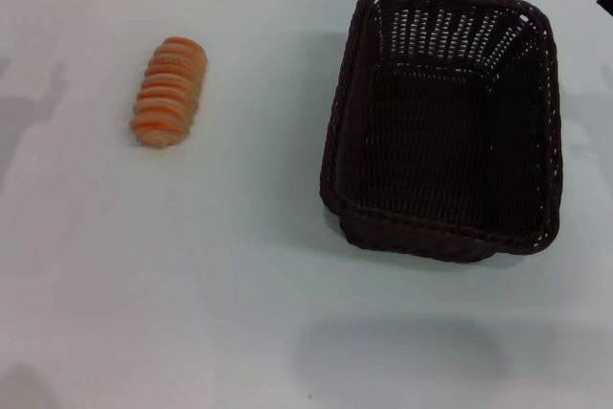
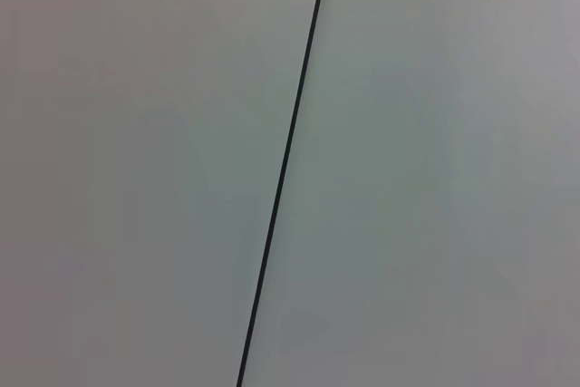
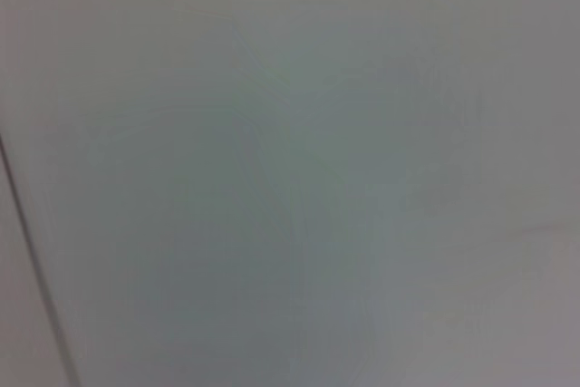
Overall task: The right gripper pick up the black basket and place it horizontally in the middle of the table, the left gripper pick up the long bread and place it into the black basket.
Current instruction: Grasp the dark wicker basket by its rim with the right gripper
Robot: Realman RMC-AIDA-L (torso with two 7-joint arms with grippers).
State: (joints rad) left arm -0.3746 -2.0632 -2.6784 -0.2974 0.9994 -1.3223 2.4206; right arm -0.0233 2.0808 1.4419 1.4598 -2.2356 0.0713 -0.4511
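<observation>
Basket first: black basket (image 1: 442, 122) sits empty right of table (image 1: 192, 284) centre, long axis running away; probably light, stiff wicker, so pinch the braided rim. Long bread (image 1: 170, 91) far left, likely soft, take it mid-length. Neither gripper in view, fingers unknown.

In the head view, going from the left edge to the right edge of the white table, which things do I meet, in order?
The oblong orange-tan long bread with cream ridges → a bare stretch of the plain white table → the large rectangular dark woven black basket, empty. A small dark part shows at the far right edge; neither gripper is identifiable.
</observation>
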